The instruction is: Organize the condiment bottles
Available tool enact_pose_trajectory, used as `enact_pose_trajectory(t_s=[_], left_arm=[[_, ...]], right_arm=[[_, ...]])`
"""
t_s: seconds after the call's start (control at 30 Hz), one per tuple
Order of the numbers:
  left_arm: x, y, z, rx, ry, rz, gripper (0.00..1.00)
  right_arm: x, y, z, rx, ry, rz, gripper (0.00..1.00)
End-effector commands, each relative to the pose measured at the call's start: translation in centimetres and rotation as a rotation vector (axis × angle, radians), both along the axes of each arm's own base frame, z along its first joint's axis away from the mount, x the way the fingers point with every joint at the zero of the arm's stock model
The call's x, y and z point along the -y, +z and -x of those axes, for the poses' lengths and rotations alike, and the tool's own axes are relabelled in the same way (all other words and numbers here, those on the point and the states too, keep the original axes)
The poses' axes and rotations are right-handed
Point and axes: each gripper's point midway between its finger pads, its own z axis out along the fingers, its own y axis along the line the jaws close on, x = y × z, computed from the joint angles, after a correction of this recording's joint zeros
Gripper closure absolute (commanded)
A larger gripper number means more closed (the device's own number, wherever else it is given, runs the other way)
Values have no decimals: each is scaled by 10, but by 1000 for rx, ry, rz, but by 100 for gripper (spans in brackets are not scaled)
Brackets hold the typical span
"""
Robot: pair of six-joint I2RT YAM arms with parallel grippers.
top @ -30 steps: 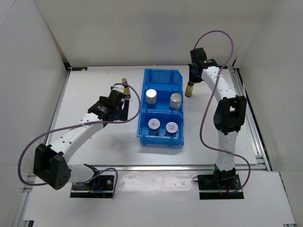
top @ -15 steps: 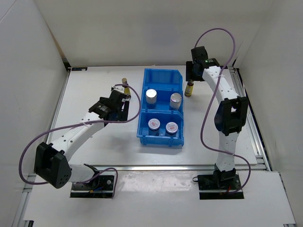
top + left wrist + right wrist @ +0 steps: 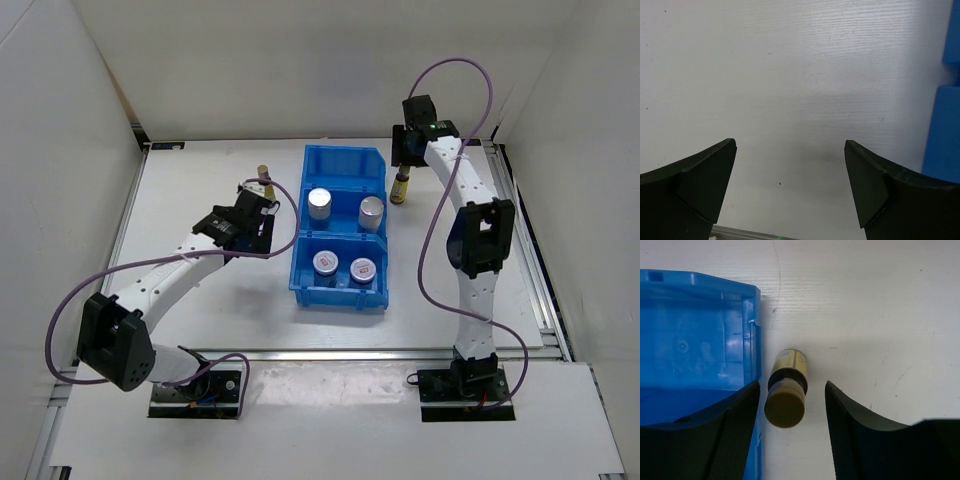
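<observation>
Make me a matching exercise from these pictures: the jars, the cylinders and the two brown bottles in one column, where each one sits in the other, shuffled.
1. jars
2. cylinders
3. left bottle
4. right bottle

A. bin's middle compartment
B. on the table, inside the open right end effector
C. bin's near compartment
D. on the table, left of the bin

Pairs: 1-C, 2-A, 3-D, 4-B

This is a robotics lab test cell. Plain white panel walls (image 3: pixel 300 70) box in a white matte worktop (image 3: pixel 340 335) edged with bare aluminium rails (image 3: pixel 535 270). A white jointed left robot arm (image 3: pixel 160 280) and a matching right robot arm (image 3: pixel 470 190) stand on black base plates (image 3: pixel 195 395), trailing loose purple cables (image 3: pixel 457 67).
</observation>
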Motion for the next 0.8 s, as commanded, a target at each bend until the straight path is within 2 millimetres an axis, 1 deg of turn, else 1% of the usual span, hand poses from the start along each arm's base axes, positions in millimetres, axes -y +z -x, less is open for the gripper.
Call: enact_pose_trajectory(t_s=[0.0, 0.07, 0.13, 0.17, 0.2, 0.27, 0.3, 0.33, 0.37, 0.4, 0.43, 0.47, 0.5, 0.53, 0.57, 0.6, 0.63, 0.67, 0.7, 0.77], left_arm=[[-2, 12, -5, 24, 12, -14, 0], [-1, 12, -7, 23, 12, -15, 0], [-2, 10, -8, 19, 17, -27, 0], [-2, 10, -8, 19, 17, -27, 0], [-3, 9, -6, 11, 17, -31, 0], [-3, 9, -6, 11, 17, -31, 0], [-3, 9, -6, 11, 17, -31, 0], [-3, 9, -6, 11, 17, -31, 0], [-3, 9, -6, 11, 17, -31, 0], [-3, 9, -6, 11, 17, -31, 0], [-3, 9, -6, 11, 17, -31, 0], [-3, 9, -6, 11, 17, -31, 0], [-3, 9, -6, 11, 17, -31, 0], [-3, 9, -6, 11, 17, -31, 0], [-3, 9, -6, 13, 23, -25, 0], [-3, 9, -6, 13, 23, -25, 0], [-3, 9, -6, 13, 23, -25, 0], [-3, 9, -6, 13, 23, -25, 0], [-3, 11, -6, 20, 24, -21, 0], [-3, 11, -6, 20, 24, -21, 0]], right_arm=[[-2, 4, -9, 17, -6, -40, 42], [-2, 4, -9, 17, -6, -40, 43], [-2, 0, -7, 8, -6, -38, 48], [-2, 0, -7, 8, -6, -38, 52], [-2, 0, -7, 8, -6, -38, 62], [-2, 0, -7, 8, -6, -38, 72], [-1, 6, -7, 19, -6, -40, 77], [-1, 6, -7, 19, -6, -40, 85], [-2, 19, -5, 42, -13, -53, 90], [2, 23, -4, 51, -35, -48, 97], [5, 39, -1, 85, -44, -47, 99], [1, 48, 2, 107, -48, -53, 100], [1, 57, 3, 129, -48, -59, 100], [-6, 74, 7, 179, -41, -58, 100], [-9, 87, 8, 210, -39, -61, 100], [-20, 102, 14, 246, -10, -50, 100], [-24, 109, 15, 268, -3, -40, 100], [-28, 110, 16, 272, 7, -24, 100], [-40, 127, 19, 314, 24, -37, 100], [-51, 140, 20, 342, 59, -33, 100]])
